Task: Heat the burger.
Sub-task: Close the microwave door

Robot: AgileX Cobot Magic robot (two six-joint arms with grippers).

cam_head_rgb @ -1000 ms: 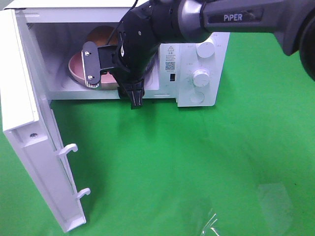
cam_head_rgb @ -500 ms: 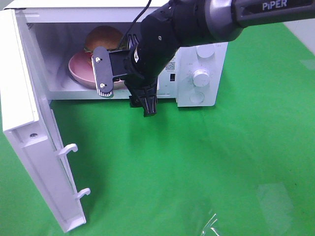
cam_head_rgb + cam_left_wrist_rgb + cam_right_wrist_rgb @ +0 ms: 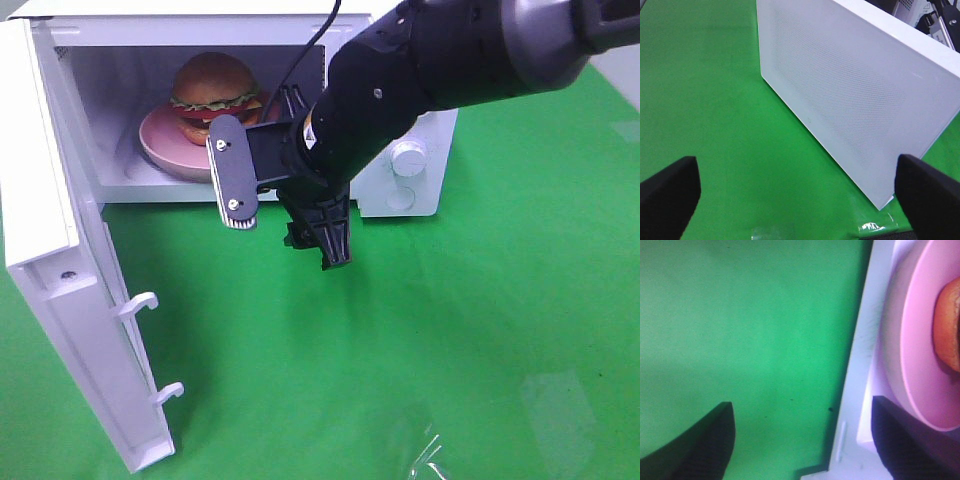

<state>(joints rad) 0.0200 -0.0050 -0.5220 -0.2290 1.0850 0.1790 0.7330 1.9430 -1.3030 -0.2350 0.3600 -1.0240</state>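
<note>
Well, I saw my right claw (image 3: pixel 287 238) spread wide and empty, hanging just outside the open mouth of the microwave (image 3: pixel 425 195). The burger (image 3: pixel 213 92) sat beyond it, deeper inside on the pink plate (image 3: pixel 158 140), apart from both fingers. My left claw (image 3: pixel 797 167) was spread wide too, gripping nothing, with the outer face of the open door (image 3: pixel 840 100) just ahead of it, over the green cloth (image 3: pixel 705 100).
</note>
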